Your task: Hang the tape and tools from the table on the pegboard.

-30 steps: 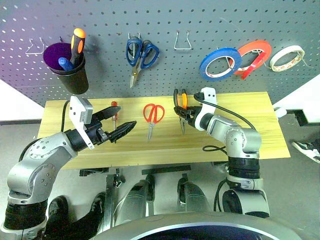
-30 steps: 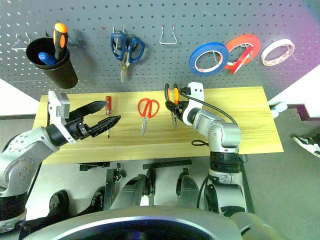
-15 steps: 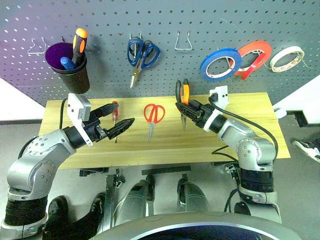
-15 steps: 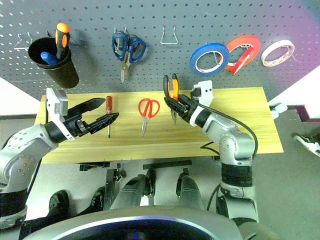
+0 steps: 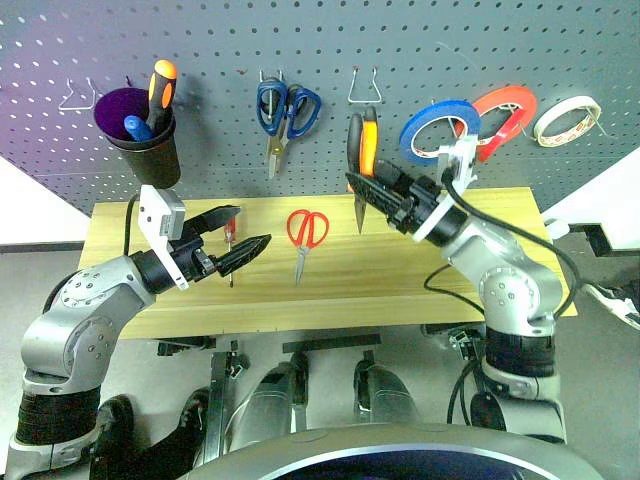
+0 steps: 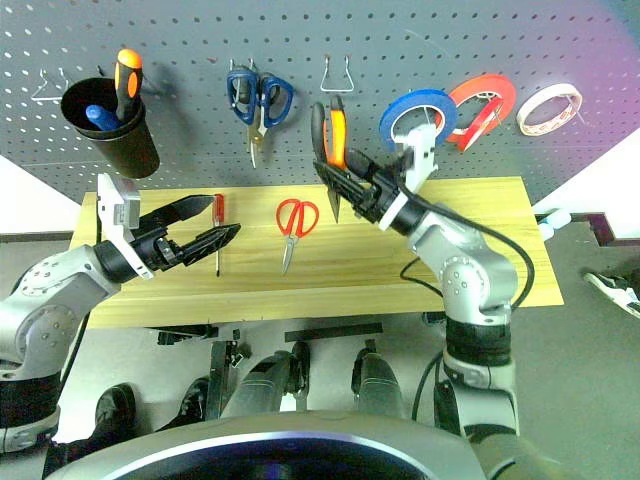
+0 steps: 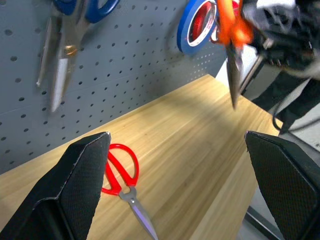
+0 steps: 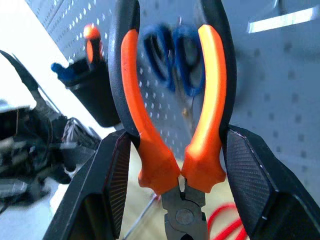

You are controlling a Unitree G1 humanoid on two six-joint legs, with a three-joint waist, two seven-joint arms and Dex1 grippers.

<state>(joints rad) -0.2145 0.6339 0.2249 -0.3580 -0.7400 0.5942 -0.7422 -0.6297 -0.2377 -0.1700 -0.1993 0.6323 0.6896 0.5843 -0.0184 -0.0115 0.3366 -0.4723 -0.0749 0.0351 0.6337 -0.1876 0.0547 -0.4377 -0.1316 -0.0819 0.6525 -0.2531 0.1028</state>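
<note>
My right gripper is shut on the orange-and-black pliers, held handles up in front of the dark grey pegboard, just below an empty wire hook. The wrist view shows its pads clamping the pliers near the pivot. My left gripper hovers open over the left of the wooden table, beside the red-handled screwdriver. The red scissors lie mid-table. The red tape hangs on the pegboard.
A black cup with an orange-and-black screwdriver hangs at the board's left, next to blue scissors. A blue roll and a white roll flank the red tape. Another empty hook sits far left.
My right gripper has lifted the pliers off the table and swung them up against the pegboard below the empty hook. The left gripper has stayed in place.
</note>
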